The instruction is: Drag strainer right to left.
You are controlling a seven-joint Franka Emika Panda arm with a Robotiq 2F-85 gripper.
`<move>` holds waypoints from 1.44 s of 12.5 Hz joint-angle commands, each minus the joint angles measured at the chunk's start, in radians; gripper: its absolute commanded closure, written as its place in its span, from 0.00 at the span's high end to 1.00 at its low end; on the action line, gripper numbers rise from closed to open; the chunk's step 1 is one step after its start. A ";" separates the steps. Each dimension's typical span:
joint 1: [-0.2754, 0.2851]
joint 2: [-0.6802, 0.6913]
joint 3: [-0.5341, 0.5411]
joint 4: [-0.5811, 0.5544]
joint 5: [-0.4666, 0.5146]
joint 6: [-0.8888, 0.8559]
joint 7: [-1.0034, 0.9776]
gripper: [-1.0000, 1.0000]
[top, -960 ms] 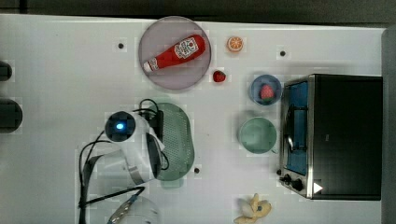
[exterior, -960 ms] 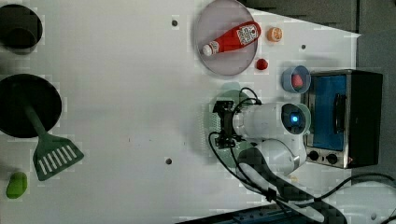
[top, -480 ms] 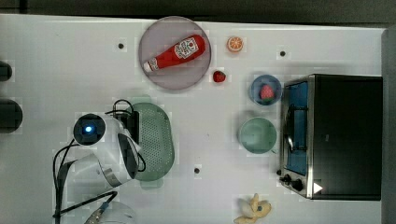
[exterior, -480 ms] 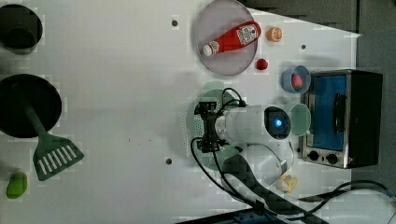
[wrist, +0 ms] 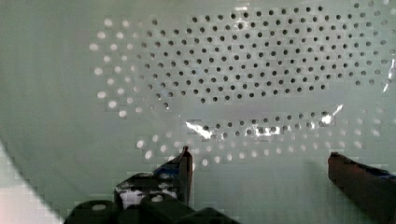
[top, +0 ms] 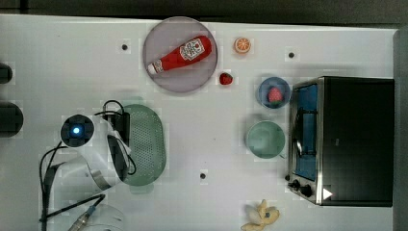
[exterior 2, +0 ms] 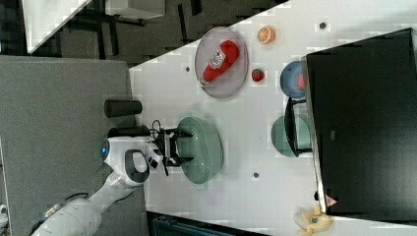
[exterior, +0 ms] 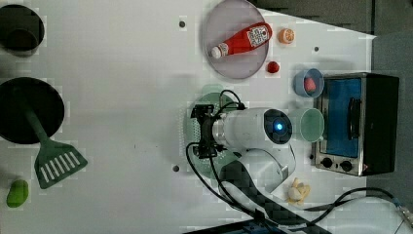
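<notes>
The strainer [top: 146, 144] is a pale green oval colander dotted with holes, lying on the white table left of centre in the top view. My gripper [top: 125, 129] reaches down into it at the rim on the top view's left, and the arm covers that side. In the wrist view the holed inner wall of the strainer [wrist: 233, 70] lies close ahead, and the gripper [wrist: 261, 163] stands open, its two fingers [wrist: 184, 168] wide apart with nothing between them. The right view shows the gripper [exterior 2: 183, 146] inside the strainer [exterior 2: 206, 147]. The left view shows the gripper [exterior: 202, 131] over the strainer [exterior: 190, 134].
A grey plate [top: 192, 77] with a ketchup bottle [top: 180, 54] lies behind the strainer. A round green bowl [top: 265, 139], a blue bowl [top: 263, 92] and a toaster oven [top: 351, 139] stand at the top view's right. A black pan [exterior: 24, 109] and spatula [exterior: 53, 163] sit at the left view's left.
The arm and the strainer have slid together toward the top view's left, away from the green bowl. The fingers stay spread.
</notes>
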 commanded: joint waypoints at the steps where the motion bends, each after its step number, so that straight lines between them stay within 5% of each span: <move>1: 0.044 0.024 0.020 0.071 0.045 -0.019 0.039 1.00; 18: 0.202 0.171 0.010 0.325 0.099 -0.021 0.159 1.00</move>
